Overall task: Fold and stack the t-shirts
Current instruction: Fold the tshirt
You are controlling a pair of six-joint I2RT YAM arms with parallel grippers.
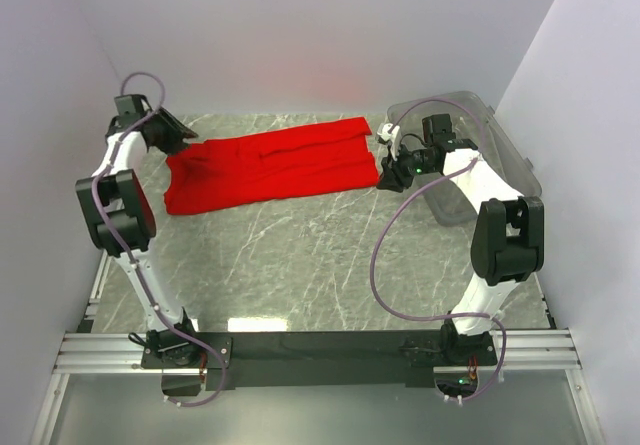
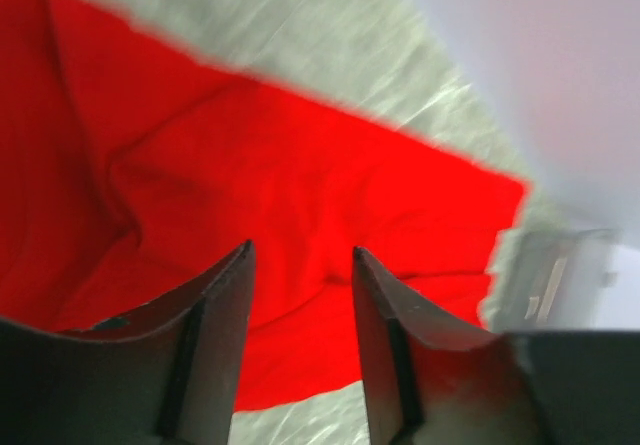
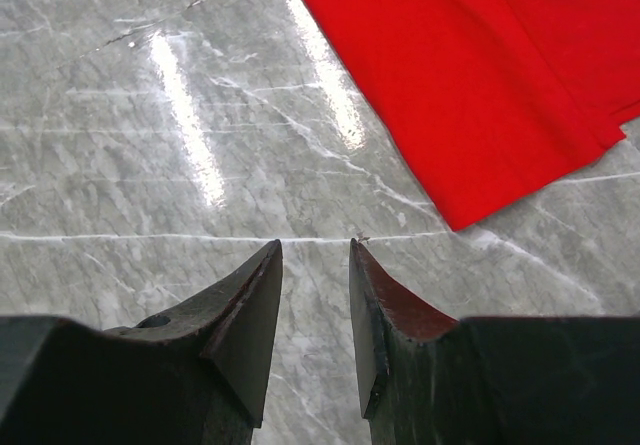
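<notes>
1. The plain bright red soft cloth t-shirt (image 1: 270, 170) lay as a long band across the far part of the grey marble-patterned table (image 1: 300, 265). Its left end was rumpled. Its right end was squared off, near the clear plastic bin (image 1: 520, 155) at the far right.
2. Your left jaws hung over the shirt's left end, parted, with red cloth beneath them and nothing pinched.
3. Your right jaws were also released and empty, over bare table just beside the shirt's near right corner.
4. The step in hand looked to me like taking a fresh hold at both ends for the next fold.
5. On the right, you needed to move toward the corner and catch every layer at that edge. The stacked hems there looked likely to separate if you took only the top one.
6. On the left, the better choice was probably to come down on a flat stretch of the edge, not on the crease in the middle, so the rumple would not be folded in.
7. The cloth looked limp. Lifting both ends level and together seemed the best way to keep the band from twisting.
</notes>
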